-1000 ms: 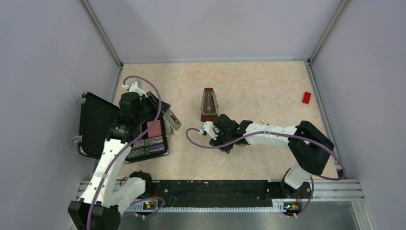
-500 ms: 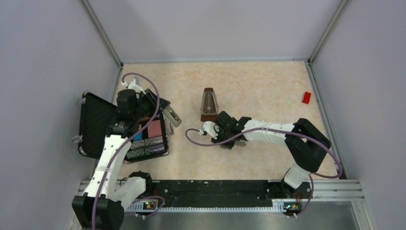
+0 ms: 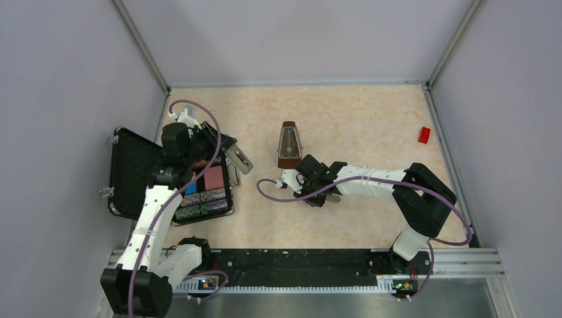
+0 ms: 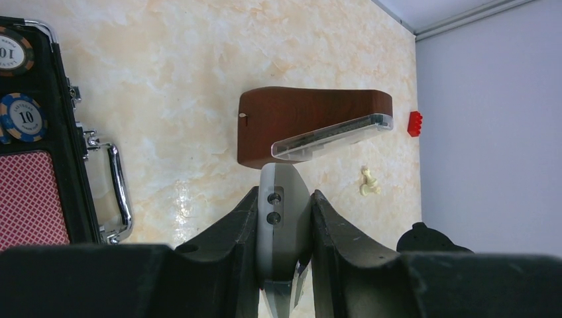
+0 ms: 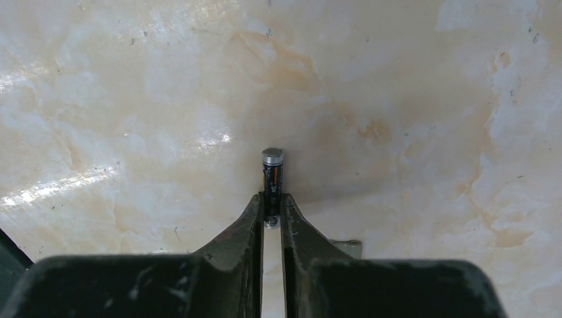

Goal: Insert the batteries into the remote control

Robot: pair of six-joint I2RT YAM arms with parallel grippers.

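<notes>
Left wrist view showed my left gripper (image 4: 283, 199) clamped on the remote control (image 4: 281, 228), its grey back showing, with a brown wooden metronome (image 4: 291, 119) beyond it on the glossy marbled bench (image 4: 166, 79). Right wrist view showed my right gripper (image 5: 272, 199) pinching a battery (image 5: 272, 169), a slim dark cylinder with a silver cap.

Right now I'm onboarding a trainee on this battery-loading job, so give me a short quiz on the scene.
1. True or false: the left gripper clamps the remote control.
2. What does the right gripper pinch? A) battery B) pencil C) coin
3. What colour is the small block lying apart on the far right?
Key: 1 true; 2 A; 3 red.
</notes>
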